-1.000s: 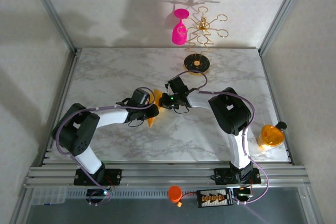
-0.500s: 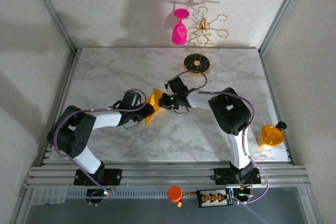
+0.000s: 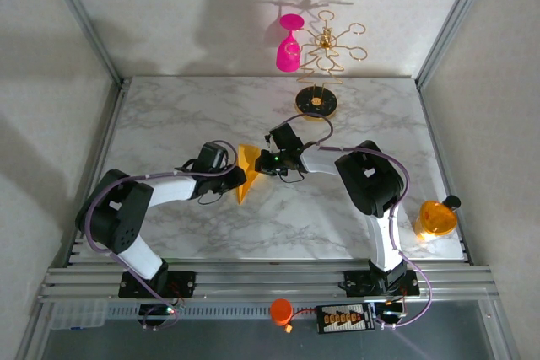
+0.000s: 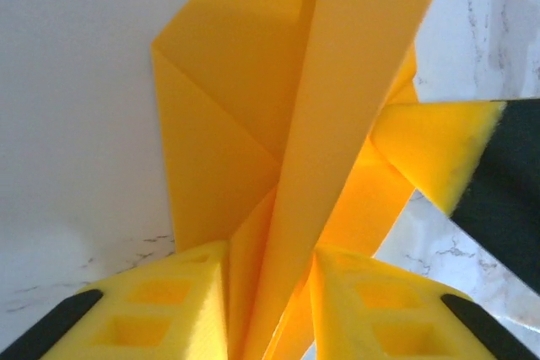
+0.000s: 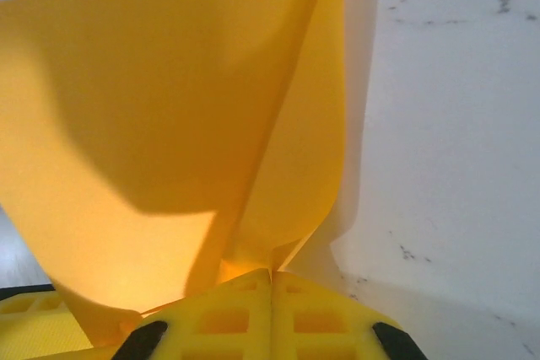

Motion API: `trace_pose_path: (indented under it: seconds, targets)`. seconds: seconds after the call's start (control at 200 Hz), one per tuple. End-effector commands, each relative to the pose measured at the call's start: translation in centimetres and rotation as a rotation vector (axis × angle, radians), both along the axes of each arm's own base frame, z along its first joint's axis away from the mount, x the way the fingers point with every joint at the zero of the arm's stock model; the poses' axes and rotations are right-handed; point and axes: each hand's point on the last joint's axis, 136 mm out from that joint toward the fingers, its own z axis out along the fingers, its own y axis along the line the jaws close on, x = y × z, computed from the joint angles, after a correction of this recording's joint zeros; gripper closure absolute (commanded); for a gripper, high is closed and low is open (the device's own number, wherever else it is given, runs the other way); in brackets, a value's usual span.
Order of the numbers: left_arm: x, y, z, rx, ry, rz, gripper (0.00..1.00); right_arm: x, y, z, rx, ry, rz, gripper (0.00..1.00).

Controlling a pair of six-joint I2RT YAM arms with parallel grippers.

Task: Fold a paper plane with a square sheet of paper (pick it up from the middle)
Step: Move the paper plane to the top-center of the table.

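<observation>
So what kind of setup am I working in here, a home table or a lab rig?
Most likely a lab test cell: a marble-patterned tabletop enclosed by plain white walls and an aluminium frame, with props such as a gold stand holding a pink wine glass.

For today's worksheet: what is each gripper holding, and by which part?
Only the right gripper holds the folded paper plane: it pinches its edge, the left gripper, still open, straddles its centre ridge.

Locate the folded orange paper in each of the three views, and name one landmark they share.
Top view: the orange paper sits mid-table between both grippers.
Left wrist: it fills the centre, rising from between the pads.
Right wrist: it covers the left and centre.
Shared landmark: the marble table.
</observation>
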Motion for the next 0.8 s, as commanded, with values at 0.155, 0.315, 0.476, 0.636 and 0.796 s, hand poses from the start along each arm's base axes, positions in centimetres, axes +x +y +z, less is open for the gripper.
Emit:
trace_pose_path:
  seconds: [0.155,0.315,0.476,0.636,0.796]
  targets:
    - [0.5,-0.1,-0.3,0.125,-0.012,-0.059,0.76,0.3,0.4,0.9,0.005,-0.018,0.013,0.97]
    - [0.5,-0.1,-0.9,0.17,0.0,-0.08,0.77,0.4,0.4,1.0,0.007,-0.019,0.013,0.97]
    - [0.7,-0.4,-0.9,0.202,-0.005,-0.106,0.78,0.4,0.5,1.1,0.008,-0.02,0.014,0.97]
    - [0.9,-0.9,-0.9,0.209,-0.006,-0.126,0.78,0.5,0.5,1.1,0.008,-0.022,0.014,0.96]
    - [0.9,-1.0,-1.2,0.229,0.001,-0.138,0.79,0.5,0.6,1.1,0.009,-0.02,0.019,0.96]
